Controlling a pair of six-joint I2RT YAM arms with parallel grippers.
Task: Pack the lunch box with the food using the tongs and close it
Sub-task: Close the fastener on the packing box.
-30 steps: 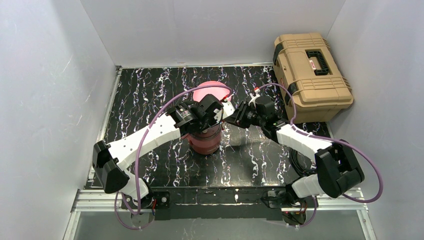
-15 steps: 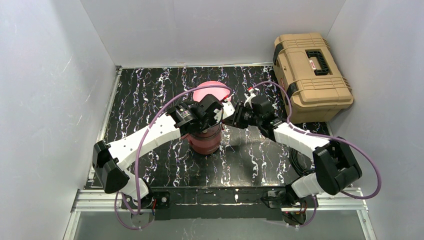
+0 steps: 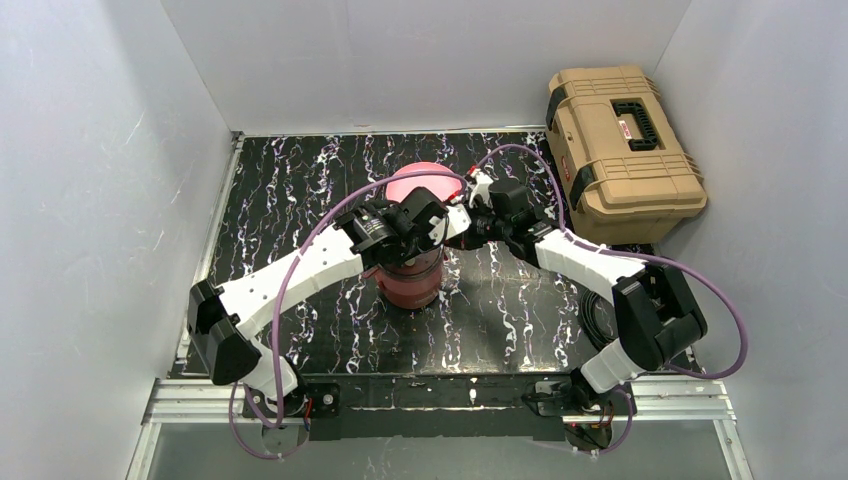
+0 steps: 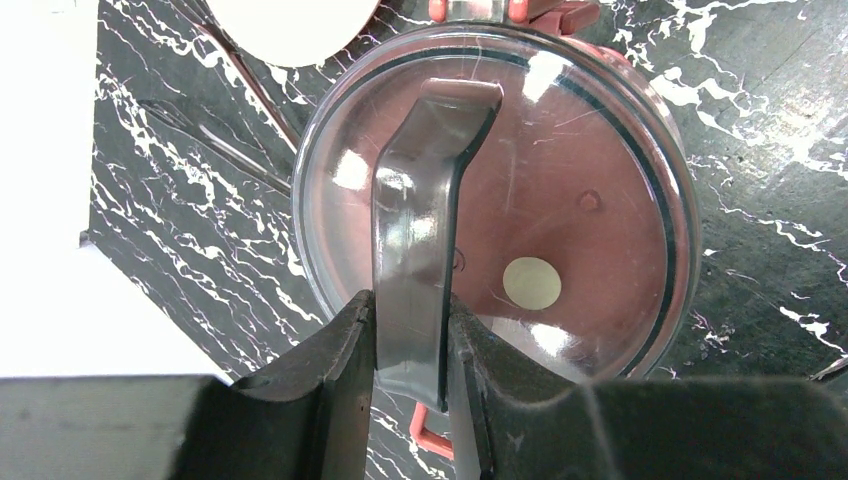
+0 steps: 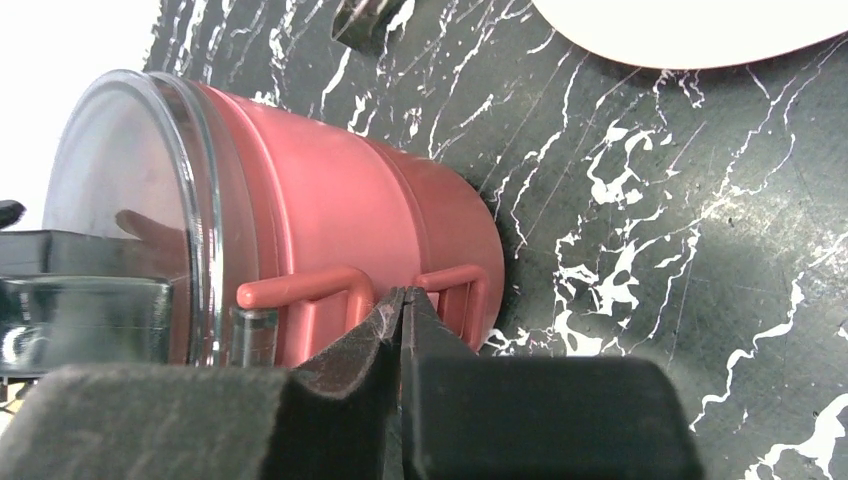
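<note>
Overhead, the lunch box (image 3: 412,285) stands mid-table, just near of the pink plate (image 3: 425,172). Left wrist view: the left gripper (image 4: 412,335) pinches the lid handle (image 4: 425,200). Right wrist view: the right gripper (image 5: 402,305), jaws pressed together, sits beside the side clasp (image 5: 310,288).

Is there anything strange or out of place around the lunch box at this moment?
Nothing stands out. The lunch box stands upright with its lid seated level. The left gripper clamps the handle, the shut right gripper is at a side clasp, and the tongs lie beside it. No spill.
</note>
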